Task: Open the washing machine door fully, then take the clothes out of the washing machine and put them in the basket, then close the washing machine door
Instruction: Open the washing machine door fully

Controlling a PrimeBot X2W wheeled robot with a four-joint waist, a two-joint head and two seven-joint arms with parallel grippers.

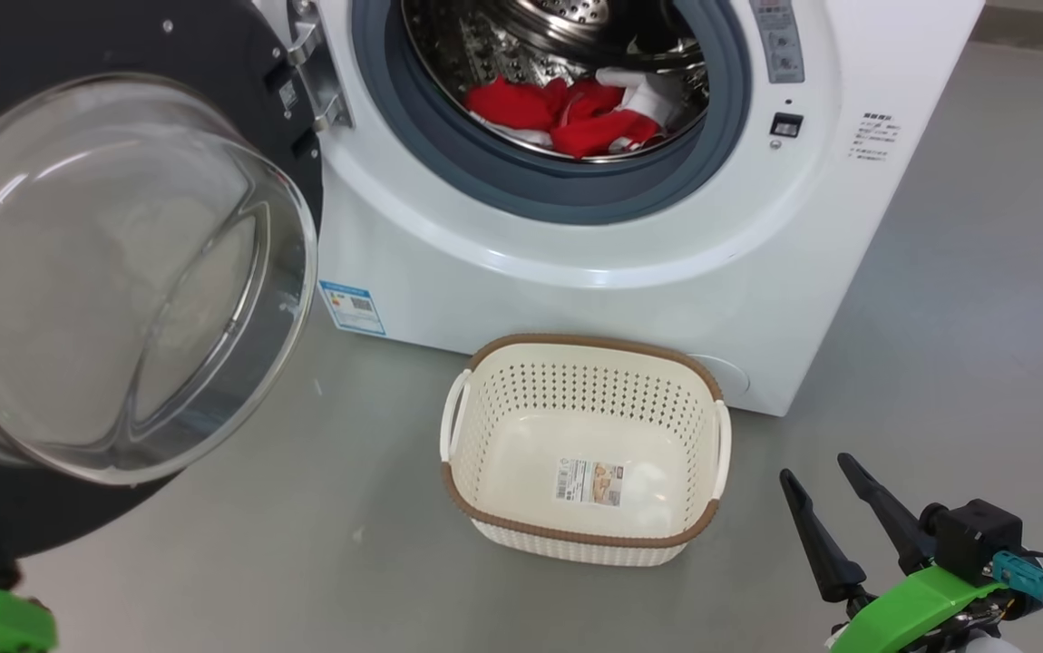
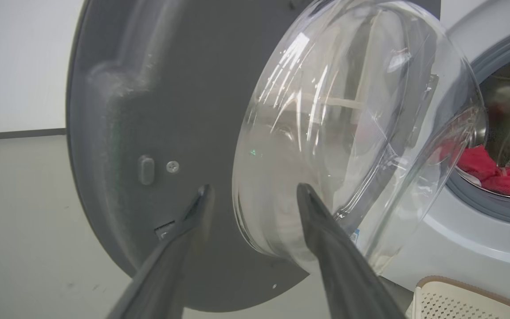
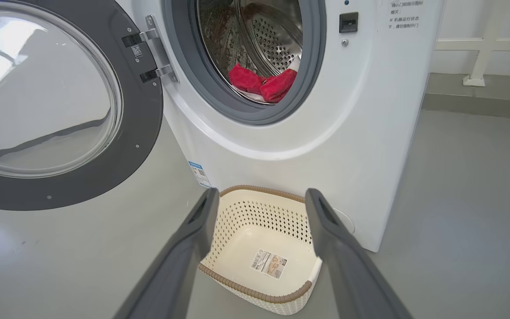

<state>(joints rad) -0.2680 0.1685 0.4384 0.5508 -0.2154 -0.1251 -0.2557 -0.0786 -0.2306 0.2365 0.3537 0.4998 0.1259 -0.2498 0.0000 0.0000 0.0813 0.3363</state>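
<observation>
You are targeting a raised fold of the likely limp, light clothes [image 1: 576, 118]; left gripper [image 2: 253, 189] and right gripper [image 1: 813, 466] jaws are standing spread.

One washing machine [image 1: 630, 272], one door [image 1: 113, 272], one red garment [image 1: 576, 118], one basket [image 1: 576, 399], two basket handles [image 1: 453, 413], one blue label [image 1: 352, 307], one basket sticker [image 1: 589, 482], one left gripper [image 2: 253, 189], one right gripper [image 1: 816, 466].

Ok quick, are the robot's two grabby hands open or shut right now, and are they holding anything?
Left gripper: open, holding nothing, close to the washing machine door.
Right gripper: open, holding nothing.
</observation>
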